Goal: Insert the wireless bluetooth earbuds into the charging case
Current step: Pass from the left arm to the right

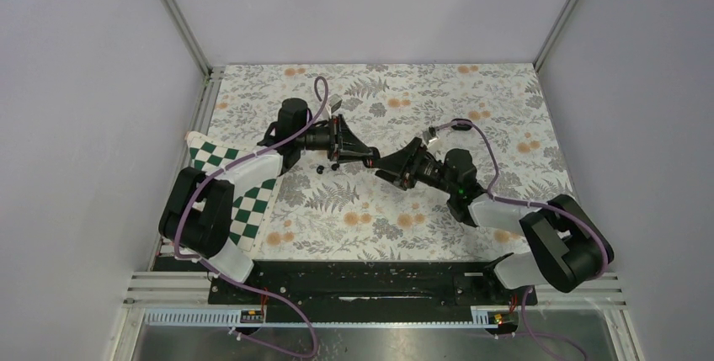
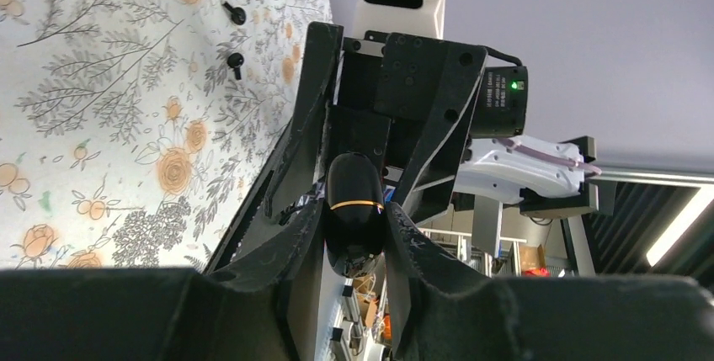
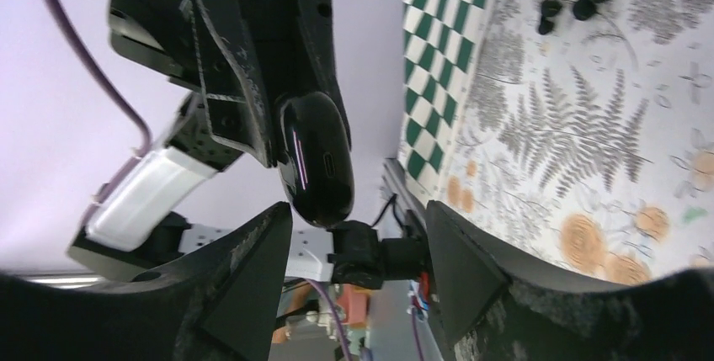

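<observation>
While the left gripper (image 2: 354,222) clamps the glossy, light, probably slippery case (image 2: 354,184) by its sides, the right gripper (image 3: 355,209) gapes open, well placed to take its free end.

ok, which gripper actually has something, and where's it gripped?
Left gripper pinches the case by its two sides, at the end nearer its wrist. Right gripper is open, holding nothing.

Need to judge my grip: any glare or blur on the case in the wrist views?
Left wrist: case sharp, an orange line across it; left tool's fingers blur at the frame bottom. Right wrist: a bright streak down the case, right tool's fingers soft.
</observation>
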Controlling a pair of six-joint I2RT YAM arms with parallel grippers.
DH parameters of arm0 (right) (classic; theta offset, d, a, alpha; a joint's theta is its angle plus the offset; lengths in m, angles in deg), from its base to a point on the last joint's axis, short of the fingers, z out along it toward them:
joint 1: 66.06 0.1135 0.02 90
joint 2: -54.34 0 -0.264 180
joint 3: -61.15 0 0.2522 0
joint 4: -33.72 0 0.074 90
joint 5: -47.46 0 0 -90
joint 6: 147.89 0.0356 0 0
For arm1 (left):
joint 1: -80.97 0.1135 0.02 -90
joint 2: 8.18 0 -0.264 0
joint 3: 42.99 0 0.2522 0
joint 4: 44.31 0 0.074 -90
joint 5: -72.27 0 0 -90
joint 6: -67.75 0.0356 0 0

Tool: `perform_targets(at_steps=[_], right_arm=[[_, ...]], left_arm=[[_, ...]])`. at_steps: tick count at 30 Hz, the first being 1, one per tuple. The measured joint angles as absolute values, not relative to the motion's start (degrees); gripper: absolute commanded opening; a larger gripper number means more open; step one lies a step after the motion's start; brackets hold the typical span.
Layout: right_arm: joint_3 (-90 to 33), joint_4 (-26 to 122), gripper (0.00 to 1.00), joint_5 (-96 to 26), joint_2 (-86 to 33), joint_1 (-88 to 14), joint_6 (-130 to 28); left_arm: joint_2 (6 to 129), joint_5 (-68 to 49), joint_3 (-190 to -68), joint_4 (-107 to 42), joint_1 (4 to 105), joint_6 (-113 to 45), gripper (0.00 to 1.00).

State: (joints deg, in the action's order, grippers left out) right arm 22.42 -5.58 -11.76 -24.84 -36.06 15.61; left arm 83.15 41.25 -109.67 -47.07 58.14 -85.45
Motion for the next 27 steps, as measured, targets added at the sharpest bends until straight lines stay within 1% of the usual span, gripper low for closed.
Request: perform_targets(at_steps=[3,6,9,13,17,20,23,27], right_arm=[[22.68,-12.02,0.63,-11.71,-26.52,-36.06,18.8],[23.03,-17.75,0.57,-11.73,-28.38,-36.06,21.62],[23.6,-23.54,0.53,-11.89,-30.7,-36.06,24.61],[23.77,-28.24,0.51,-11.97,-32.75,-36.06,27.26],[24.06,-30.43,0.53,-12.06,-32.84,-36.06,28.39],[24.06,-31.37,0.53,-12.35,-32.84,-36.06,28.87],[24.06,-32.2,0.48,-13.11,-32.91,-36.06,29.38],[24.06,-32.72,0.45,-13.5,-33.3,-36.06,29.62]], left_arm=[[82.88,41.9,-109.96,-48.62,58.07,-86.52,0.0],[82.86,42.17,-109.96,-49.86,58.05,-87.72,0.0],[82.6,42.34,-109.96,-50.76,58.05,-88.46,0.0],[82.16,42.49,-109.96,-51.83,58.05,-89.42,0.0],[82.16,42.54,-109.96,-52.6,58.05,-90.04,0.0],[82.16,42.62,-109.96,-53.08,58.05,-90.28,0.0],[82.16,42.76,-109.87,-53.47,58.05,-90.58,0.0],[82.12,43.17,-109.54,-54.89,58.05,-91.87,0.0]])
